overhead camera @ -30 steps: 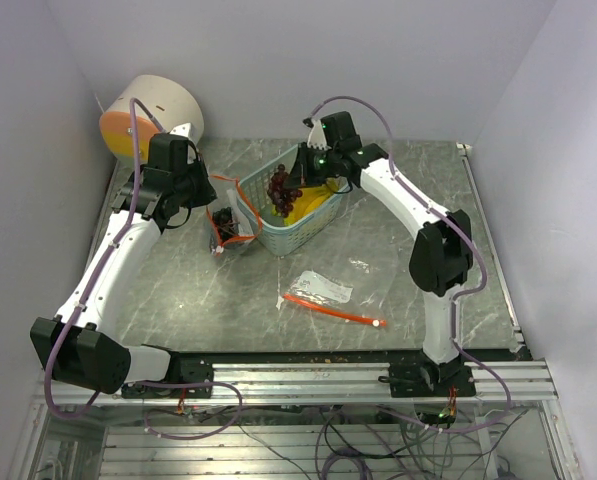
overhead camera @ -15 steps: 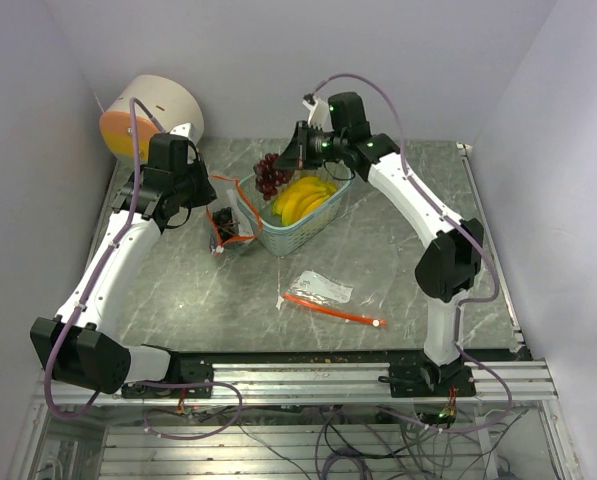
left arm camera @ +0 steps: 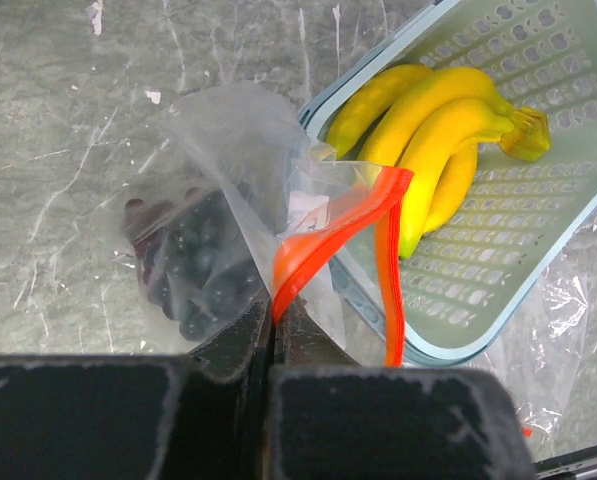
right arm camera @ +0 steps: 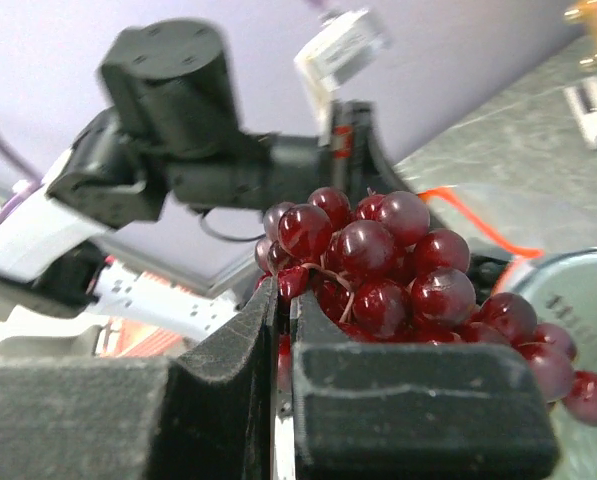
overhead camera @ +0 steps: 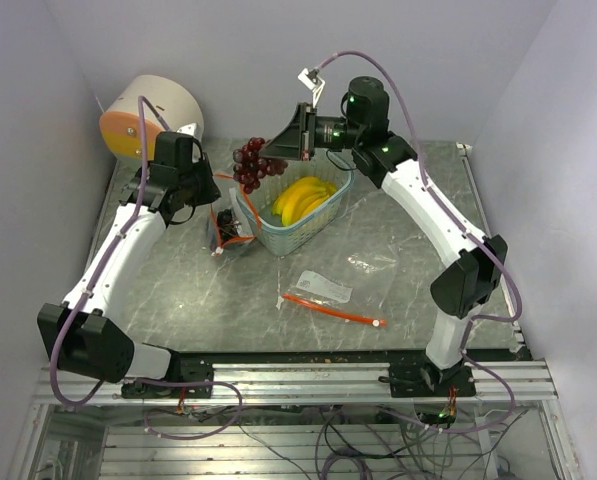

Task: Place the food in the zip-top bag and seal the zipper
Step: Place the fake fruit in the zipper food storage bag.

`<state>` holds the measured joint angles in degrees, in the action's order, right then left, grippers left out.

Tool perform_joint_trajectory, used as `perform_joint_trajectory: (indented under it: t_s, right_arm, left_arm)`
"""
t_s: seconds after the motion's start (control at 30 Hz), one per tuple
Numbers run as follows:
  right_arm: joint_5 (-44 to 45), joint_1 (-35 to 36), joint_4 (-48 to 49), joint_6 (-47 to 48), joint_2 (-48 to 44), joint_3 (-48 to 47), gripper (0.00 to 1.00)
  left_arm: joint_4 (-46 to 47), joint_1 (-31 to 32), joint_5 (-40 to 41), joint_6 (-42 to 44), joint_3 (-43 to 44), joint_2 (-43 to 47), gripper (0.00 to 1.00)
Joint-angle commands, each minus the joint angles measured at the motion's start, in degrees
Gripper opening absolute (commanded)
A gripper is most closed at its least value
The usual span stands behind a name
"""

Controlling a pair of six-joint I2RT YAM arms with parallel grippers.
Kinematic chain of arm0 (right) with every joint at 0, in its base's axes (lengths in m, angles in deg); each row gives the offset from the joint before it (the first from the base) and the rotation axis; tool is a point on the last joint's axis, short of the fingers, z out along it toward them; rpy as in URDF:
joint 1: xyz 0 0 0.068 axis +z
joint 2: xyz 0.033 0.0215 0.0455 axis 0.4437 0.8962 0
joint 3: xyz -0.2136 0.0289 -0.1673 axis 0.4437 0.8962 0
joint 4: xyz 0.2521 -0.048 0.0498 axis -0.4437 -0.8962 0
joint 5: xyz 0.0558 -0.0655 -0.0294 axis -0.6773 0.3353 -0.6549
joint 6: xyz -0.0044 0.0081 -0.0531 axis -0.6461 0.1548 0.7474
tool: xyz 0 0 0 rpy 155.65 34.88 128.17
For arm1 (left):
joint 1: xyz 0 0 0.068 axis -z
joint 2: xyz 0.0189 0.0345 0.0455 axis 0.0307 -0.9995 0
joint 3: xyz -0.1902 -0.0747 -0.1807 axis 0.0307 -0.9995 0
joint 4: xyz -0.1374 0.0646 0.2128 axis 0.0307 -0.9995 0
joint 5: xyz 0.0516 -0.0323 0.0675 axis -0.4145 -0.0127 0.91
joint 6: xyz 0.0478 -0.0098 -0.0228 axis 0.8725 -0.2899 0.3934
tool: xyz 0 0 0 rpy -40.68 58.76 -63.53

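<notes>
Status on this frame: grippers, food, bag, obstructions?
Left gripper shut on zip-top bag rim, dark grapes inside. Right gripper shut on red grapes, aloft near basket. Bananas in basket. No obstruction seen.

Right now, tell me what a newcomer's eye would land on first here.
First, the cluster of red grapes hanging in mid-air from the right gripper, near the far left corner of the teal mesh basket. Next come the yellow bananas lying in that basket. The left gripper pinches the orange zipper of a zip-top bag with dark grapes inside.
</notes>
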<state>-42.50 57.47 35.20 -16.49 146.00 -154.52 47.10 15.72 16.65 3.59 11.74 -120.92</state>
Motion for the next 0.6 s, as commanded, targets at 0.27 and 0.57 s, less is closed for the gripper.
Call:
perform_joint_trajectory:
  t_s: [0.27,0.57]
  right_arm:
    - [-15.7,4.3,32.44,-18.91,-3.65,15.83,0.0]
    - [-17.59,6.22,63.83,-38.27,5.65,21.0,0.0]
  left_arm:
    - [1.24,-0.51,-2.9,-0.85,5.35,-1.63,0.07]
    - [2.46,-0.51,-4.98,-3.01,2.14,1.46,0.07]
